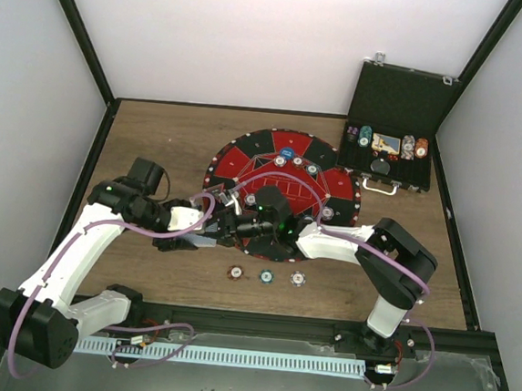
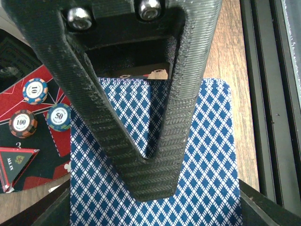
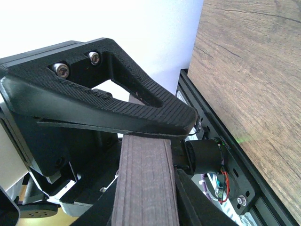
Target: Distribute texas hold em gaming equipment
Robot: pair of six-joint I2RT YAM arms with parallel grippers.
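I am looking at both arms reaching in to meet over the near left edge of the round mat [image 1: 246,162], in the middle of the table [image 1: 155,150].

In the right wrist view, the right gripper [image 3: 181,125] is clenching a stack of cards [image 3: 146,183]. Its upper finger is lying across the top of the stack and dark gripper parts are showing just beneath, so I am seeing the stack edge-on.

In the left wrist view, the left gripper [image 2: 153,188] is laying one finger flat along the same stack of blue diamond-backed cards [image 2: 207,155], which is filling most of that view. The other finger is hiding under the stack, so I cannot tell whether this gripper is clamping the stack or only resting on it. A sliver of a printed card face is showing deep in the gripper's throat.

To the left of that stack, three chips are sitting on the mat: a 10 chip [image 2: 35,90], a 50 chip [image 2: 59,117] and a 100 chip [image 2: 22,123], close together but apart.

From above, a row of three chips [image 1: 265,275] is lying on the bare wood just near of the mat, spaced evenly from left to right. A blue button disc [image 1: 287,152] is sitting on the far part of the mat, with a few more chips just near of it.

The black case [image 1: 406,103] is standing open at the far right corner, with more chips [image 1: 365,136] and a pack lying in its tray.
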